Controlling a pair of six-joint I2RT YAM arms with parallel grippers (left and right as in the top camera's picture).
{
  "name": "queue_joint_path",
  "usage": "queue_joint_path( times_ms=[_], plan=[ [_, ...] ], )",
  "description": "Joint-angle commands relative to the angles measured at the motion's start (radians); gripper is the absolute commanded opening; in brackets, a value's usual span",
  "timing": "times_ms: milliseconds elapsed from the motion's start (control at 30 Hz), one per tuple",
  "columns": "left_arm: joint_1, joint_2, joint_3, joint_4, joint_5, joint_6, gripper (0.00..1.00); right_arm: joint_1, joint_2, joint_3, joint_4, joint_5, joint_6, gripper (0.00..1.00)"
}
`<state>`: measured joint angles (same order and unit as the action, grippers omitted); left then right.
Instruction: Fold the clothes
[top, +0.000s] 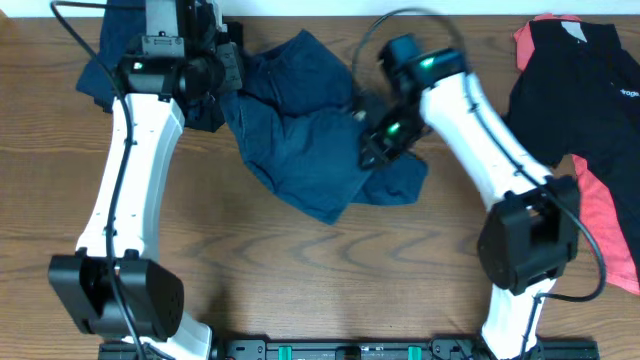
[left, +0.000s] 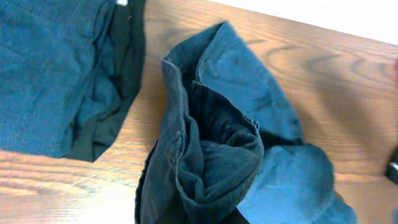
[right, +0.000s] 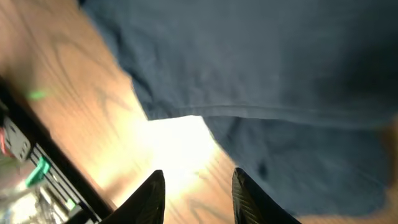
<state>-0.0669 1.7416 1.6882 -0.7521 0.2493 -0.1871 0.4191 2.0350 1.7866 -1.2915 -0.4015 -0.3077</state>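
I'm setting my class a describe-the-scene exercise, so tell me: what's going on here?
Two robot arms are working on a crumpled navy garment in the middle of the wooden table. The left gripper is shut and appears to pinch a bunched edge of it. The right gripper is open, hovering over the garment near its other edge. Nothing is folded yet. A second navy piece lies at the left, and a black-and-coral shirt at the far right.

The overhead view looks straight down on the whole table (top: 300, 270). Both wrist views look down from close above the navy garment (top: 300, 130), which lies upper centre in the overhead frame.
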Motion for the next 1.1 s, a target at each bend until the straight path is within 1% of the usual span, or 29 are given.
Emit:
queue_joint_path(
  times_ms=[0, 100, 200, 233, 367, 433, 500, 567, 767, 833, 967, 1067],
  plan=[
    [0.005, 0.003, 0.004, 0.007, -0.053, -0.01, 0.06, 0.072, -0.019, -0.082, 0.066, 0.041, -0.011, 0.35],
    [0.005, 0.003, 0.004, 0.006, -0.053, -0.01, 0.06, 0.149, -0.019, -0.156, 0.179, 0.12, -0.011, 0.37],
    [0.005, 0.003, 0.004, 0.005, -0.053, -0.01, 0.06, 0.224, -0.019, -0.212, 0.265, 0.281, -0.005, 0.4],
    [0.005, 0.003, 0.004, 0.004, -0.053, -0.01, 0.06, 0.243, -0.019, -0.225, 0.283, 0.317, -0.003, 0.43],
    [0.005, 0.003, 0.004, -0.008, -0.055, -0.01, 0.06, 0.307, -0.019, -0.254, 0.309, 0.341, -0.014, 0.49],
    [0.006, 0.003, 0.004, -0.013, -0.061, -0.009, 0.06, 0.33, -0.019, -0.26, 0.311, 0.341, -0.026, 0.58],
    [0.012, 0.003, 0.004, -0.018, -0.064, -0.01, 0.06, 0.35, -0.019, -0.272, 0.319, 0.341, -0.036, 0.71],
    [0.019, 0.003, 0.004, -0.024, -0.063, -0.01, 0.06, 0.365, -0.019, -0.29, 0.325, 0.342, -0.055, 0.82],
    [0.039, 0.003, 0.004, -0.051, -0.063, -0.01, 0.06, 0.397, -0.019, -0.362, 0.416, 0.341, -0.068, 0.92],
    [0.04, 0.003, 0.004, -0.059, -0.063, -0.01, 0.06, 0.403, -0.019, -0.384, 0.444, 0.343, -0.068, 0.93],
    [0.04, 0.003, 0.004, -0.069, -0.063, -0.01, 0.06, 0.404, -0.019, -0.414, 0.482, 0.401, -0.067, 0.9],
    [0.04, 0.003, 0.004, -0.073, -0.063, -0.01, 0.06, 0.395, -0.019, -0.438, 0.523, 0.436, -0.061, 0.82]
  ],
)
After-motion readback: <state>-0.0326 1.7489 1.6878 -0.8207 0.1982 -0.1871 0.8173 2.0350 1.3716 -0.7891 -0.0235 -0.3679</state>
